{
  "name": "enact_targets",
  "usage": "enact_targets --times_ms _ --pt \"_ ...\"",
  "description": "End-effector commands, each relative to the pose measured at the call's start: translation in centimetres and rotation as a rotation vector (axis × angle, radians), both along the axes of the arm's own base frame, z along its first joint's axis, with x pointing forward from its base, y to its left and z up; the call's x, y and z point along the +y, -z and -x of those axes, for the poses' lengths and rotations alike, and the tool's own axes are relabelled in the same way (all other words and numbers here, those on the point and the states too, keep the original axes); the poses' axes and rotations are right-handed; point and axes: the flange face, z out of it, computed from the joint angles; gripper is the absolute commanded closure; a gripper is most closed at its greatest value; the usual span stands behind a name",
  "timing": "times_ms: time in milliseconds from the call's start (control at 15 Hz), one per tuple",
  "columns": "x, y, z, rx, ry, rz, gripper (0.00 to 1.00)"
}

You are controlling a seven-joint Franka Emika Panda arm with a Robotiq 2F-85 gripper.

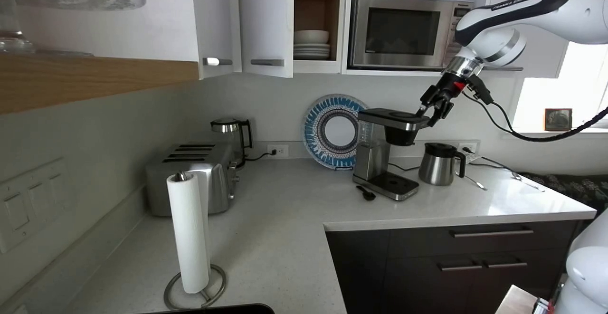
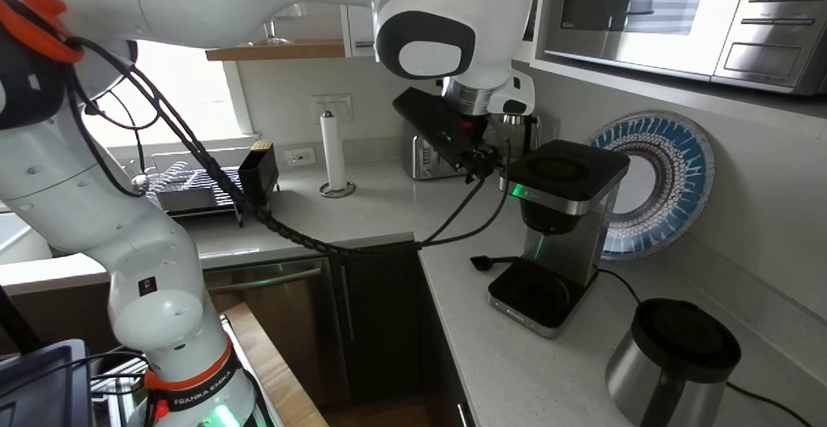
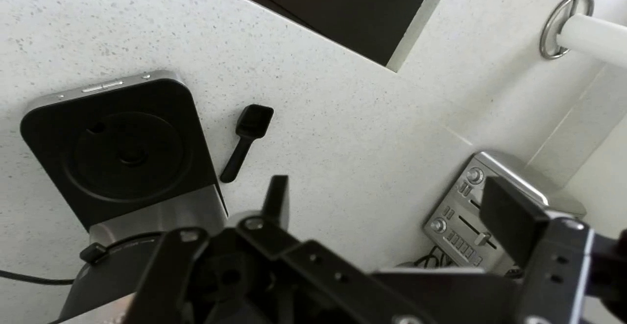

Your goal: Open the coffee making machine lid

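The lid (image 2: 562,165) lies closed atop the coffee maker (image 1: 373,162), which stands on the worktop (image 1: 285,195). Your pincer (image 3: 394,201), fingers wide apart and holding nothing, is near the lid's front corner; contact cannot be confirmed. Caution: pressing down off-centre could tip the coffee maker; lifting without purchase under the edge may cause slippage.

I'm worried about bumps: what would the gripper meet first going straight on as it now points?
Probably the countertop, which the wrist view shows ahead of the open gripper. It could brush the coffee maker's lid first; depth there is unclear.
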Motion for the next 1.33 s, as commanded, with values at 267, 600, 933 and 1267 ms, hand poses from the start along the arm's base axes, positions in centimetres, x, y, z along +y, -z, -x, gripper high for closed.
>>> enact_targets --times_ms 267,600,933,1267 --pt "-2.9 2.0 -0.4 -0.010 0.140 -0.135 0.00" --pt "-4.6 2.8 -1.6 -0.077 0.247 -0.200 0.00" --pt "-5.2 3.2 -2.7 -0.107 0.298 -0.281 0.00" --pt "-5.8 2.5 -3.6 -0.139 0.339 -0.320 0.00"
